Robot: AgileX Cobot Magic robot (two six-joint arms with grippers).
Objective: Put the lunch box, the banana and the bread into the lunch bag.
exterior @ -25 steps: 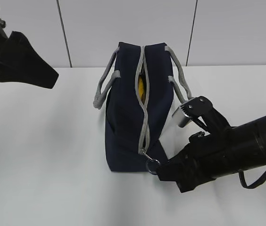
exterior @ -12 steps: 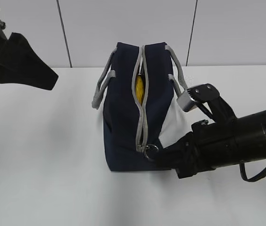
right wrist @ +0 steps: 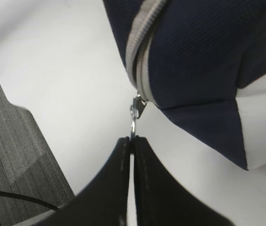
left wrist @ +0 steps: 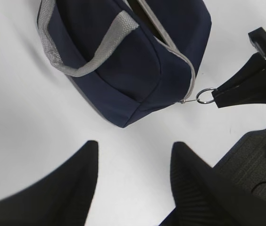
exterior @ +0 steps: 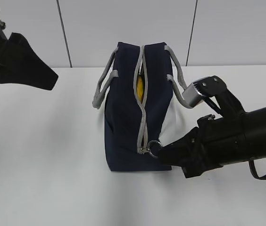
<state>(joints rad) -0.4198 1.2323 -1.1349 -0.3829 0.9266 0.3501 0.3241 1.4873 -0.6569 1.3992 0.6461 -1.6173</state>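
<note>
The navy blue woven-fabric lunch bag (exterior: 128, 117) with grey webbing handles stands upright on the smooth white table (exterior: 43, 155), its grey zipper (exterior: 142, 103) running along the top ridge and gaping in the middle, where a sliver of the yellow banana (exterior: 141, 87) shows inside. The black right gripper (exterior: 163, 151) is pinched tight on the thin metal ring pull (right wrist: 133, 126) at the bag's near end, its flat fingers pressed together. The left gripper (left wrist: 133, 162), two broad matte black jaws standing moderately apart and holding nothing, hangs over bare table well to the left of the bag. Open tabletop lies all around the bag.
</note>
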